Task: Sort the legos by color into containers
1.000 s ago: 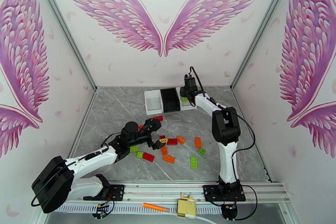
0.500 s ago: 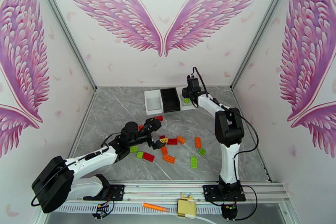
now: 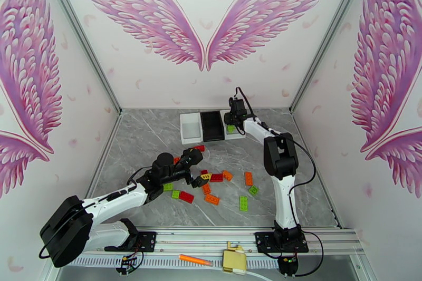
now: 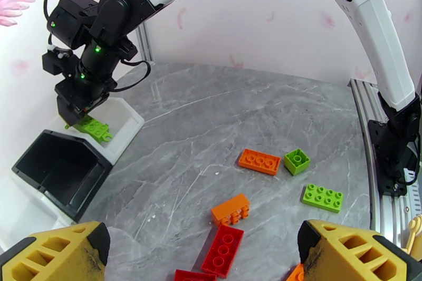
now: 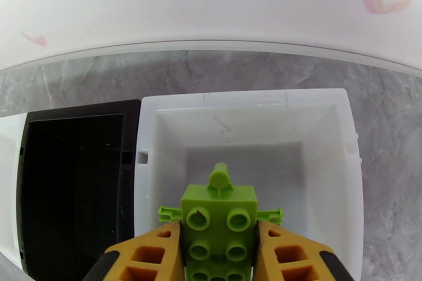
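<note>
My right gripper (image 5: 219, 258) is shut on a bright green lego (image 5: 219, 221) and hangs just above the right white container (image 5: 248, 100), at the back of the table (image 3: 232, 118). The left wrist view shows that green lego (image 4: 94, 128) over the bin's rim (image 4: 126, 118). A black container (image 3: 213, 125) and a second white one (image 3: 191, 128) stand to its left. My left gripper (image 3: 197, 168) is open low over the loose red, orange and green legos (image 3: 216, 177) mid-table, its yellow fingers (image 4: 53, 253) wide apart with a red lego (image 4: 224, 249) between them.
Loose bricks spread rightward to an orange one (image 3: 248, 178) and two green ones (image 3: 243, 203). A red brick (image 3: 199, 148) lies nearer the bins. An orange marker pen (image 3: 195, 260) lies on the front rail. Walls close the table on three sides.
My right gripper, still holding the green lego, swayed slightly right and then moved left over the right white container. The left arm has stayed still.
</note>
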You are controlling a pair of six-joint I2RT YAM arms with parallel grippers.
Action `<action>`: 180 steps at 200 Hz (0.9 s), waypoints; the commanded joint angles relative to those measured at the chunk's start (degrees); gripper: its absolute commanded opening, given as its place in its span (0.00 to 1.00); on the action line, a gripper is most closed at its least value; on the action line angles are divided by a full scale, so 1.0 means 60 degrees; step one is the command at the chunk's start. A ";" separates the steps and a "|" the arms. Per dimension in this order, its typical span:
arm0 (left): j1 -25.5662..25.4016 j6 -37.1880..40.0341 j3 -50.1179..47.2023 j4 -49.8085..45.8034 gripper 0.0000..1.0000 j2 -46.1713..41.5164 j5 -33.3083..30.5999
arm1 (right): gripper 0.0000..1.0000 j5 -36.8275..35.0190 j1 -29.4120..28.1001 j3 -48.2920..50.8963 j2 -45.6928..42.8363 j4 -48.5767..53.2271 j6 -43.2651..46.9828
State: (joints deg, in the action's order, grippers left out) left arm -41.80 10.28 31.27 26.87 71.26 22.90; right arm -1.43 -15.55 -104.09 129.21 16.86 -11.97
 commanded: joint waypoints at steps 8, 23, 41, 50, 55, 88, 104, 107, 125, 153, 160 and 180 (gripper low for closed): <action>-0.0102 0.0103 -0.0062 -0.0128 0.99 -0.0193 0.0026 | 0.31 0.0532 -0.0106 0.0425 -0.0539 -0.0212 -0.0756; -0.0122 0.0119 -0.0111 -0.0142 0.99 -0.0297 -0.0047 | 0.32 0.0231 -0.0102 0.0620 -0.0668 -0.0294 -0.0744; -0.0138 0.0132 -0.0168 -0.0143 0.99 -0.0385 -0.0137 | 0.33 -0.0108 -0.0128 0.0589 -0.0634 -0.0157 -0.0496; -0.0138 0.0133 -0.0199 -0.0121 0.99 -0.0387 -0.0180 | 0.35 -0.0244 -0.0129 0.0562 -0.0597 -0.0117 -0.0411; -0.0138 0.0140 -0.0201 -0.0128 0.99 -0.0379 -0.0203 | 0.37 -0.0280 -0.0122 0.0562 -0.0583 -0.0104 -0.0376; -0.0152 0.0106 -0.0201 -0.0126 0.99 -0.0404 -0.0333 | 0.55 -0.0290 -0.0134 0.0605 -0.0732 -0.0068 -0.0308; -0.0154 0.0068 -0.0237 -0.0137 0.99 -0.0505 -0.0559 | 0.60 -0.0156 -0.0144 0.0829 -0.1119 -0.0143 -0.0288; -0.0162 0.0071 -0.0255 -0.0140 0.99 -0.0521 -0.0644 | 0.61 -0.0133 -0.0141 0.0899 -0.1210 -0.0172 -0.0294; -0.0152 -0.0091 -0.0345 -0.0130 0.99 -0.0607 -0.1309 | 0.67 0.0127 -0.0154 0.1547 -0.1915 -0.0604 -0.0318; -0.0187 -0.0405 -0.0498 -0.0211 0.99 -0.0795 -0.3070 | 0.81 0.0808 -0.0231 0.2952 -0.3207 -0.1513 -0.0066; -0.0216 -0.0530 -0.0506 -0.0301 0.99 -0.0849 -0.3826 | 0.85 0.0995 -0.0274 0.3299 -0.3484 -0.1682 0.0064; -0.0240 -0.1434 -0.0652 -0.0238 0.99 -0.0974 -0.6002 | 0.94 0.1844 -0.0345 0.4429 -0.4364 -0.2341 0.0569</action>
State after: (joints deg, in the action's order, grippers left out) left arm -42.89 7.60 28.82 26.20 67.37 4.84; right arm 2.81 -16.53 -83.48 108.86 9.21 -11.92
